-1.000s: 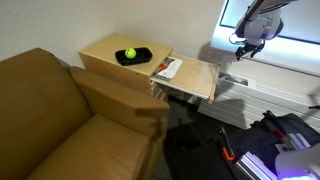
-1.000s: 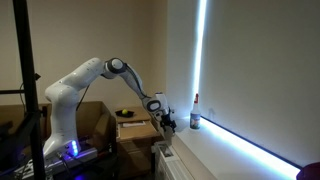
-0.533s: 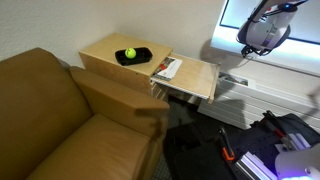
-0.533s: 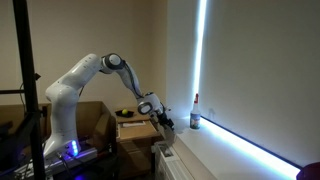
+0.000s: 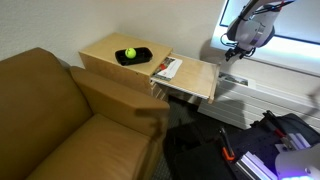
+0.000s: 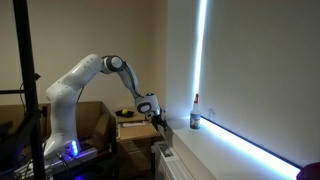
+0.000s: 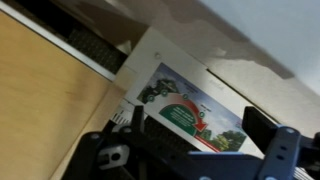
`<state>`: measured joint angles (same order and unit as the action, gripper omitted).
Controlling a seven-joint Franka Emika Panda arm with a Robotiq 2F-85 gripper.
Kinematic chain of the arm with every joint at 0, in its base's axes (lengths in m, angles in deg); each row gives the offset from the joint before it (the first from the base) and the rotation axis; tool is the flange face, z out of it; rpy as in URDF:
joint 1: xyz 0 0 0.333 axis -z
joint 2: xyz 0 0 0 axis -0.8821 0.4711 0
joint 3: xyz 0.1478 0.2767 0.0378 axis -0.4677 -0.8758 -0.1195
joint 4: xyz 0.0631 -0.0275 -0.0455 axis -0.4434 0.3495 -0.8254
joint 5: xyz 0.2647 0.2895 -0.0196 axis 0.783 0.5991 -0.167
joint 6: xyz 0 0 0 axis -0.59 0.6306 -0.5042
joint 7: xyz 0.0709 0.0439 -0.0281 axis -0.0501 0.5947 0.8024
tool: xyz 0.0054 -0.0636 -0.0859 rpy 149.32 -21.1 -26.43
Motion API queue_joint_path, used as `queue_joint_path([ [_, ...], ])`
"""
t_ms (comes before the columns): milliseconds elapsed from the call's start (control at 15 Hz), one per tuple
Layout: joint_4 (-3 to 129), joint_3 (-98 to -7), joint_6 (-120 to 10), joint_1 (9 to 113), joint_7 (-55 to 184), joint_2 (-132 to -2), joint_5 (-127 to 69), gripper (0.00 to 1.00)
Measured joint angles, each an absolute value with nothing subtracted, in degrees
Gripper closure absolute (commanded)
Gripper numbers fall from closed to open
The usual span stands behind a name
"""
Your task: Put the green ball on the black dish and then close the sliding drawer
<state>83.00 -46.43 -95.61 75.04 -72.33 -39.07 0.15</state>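
The green ball [image 5: 130, 53] rests on the black dish [image 5: 142, 58] on top of the small wooden cabinet [image 5: 100, 52]. The sliding drawer [image 5: 197, 80] is pulled out to the side of the cabinet and stands open. My gripper [image 5: 237, 50] hangs above and beyond the drawer's outer end, apart from it; it also shows in an exterior view, gripper [image 6: 160, 121]. In the wrist view my gripper [image 7: 198, 125] is open with nothing between its fingers, looking down on a leaflet [image 7: 190, 105] just beyond the drawer [image 7: 160, 50]. The ball and dish are out of the wrist view.
A brown sofa [image 5: 50, 115] stands against the cabinet. Papers [image 5: 167, 69] lie in the drawer. A lit window ledge [image 5: 270, 75] runs behind the gripper, with a small bottle [image 6: 195, 121] on it. Cluttered gear [image 5: 270, 145] lies on the floor below.
My gripper has swung a little near the drawer's outer end, first away and then back towards the cabinet. It stays open. Ball, dish and drawer have not moved.
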Motion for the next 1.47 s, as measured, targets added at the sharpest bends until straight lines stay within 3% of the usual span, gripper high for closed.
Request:
queue_joint_path([
  [533, 64.0, -42.7, -65.4, 75.5, -72.2, -25.8, -4.5, 0.0],
  [1467, 55.5, -48.9, -49.1, 74.2, -55.0, -19.6, -7.9, 0.0],
])
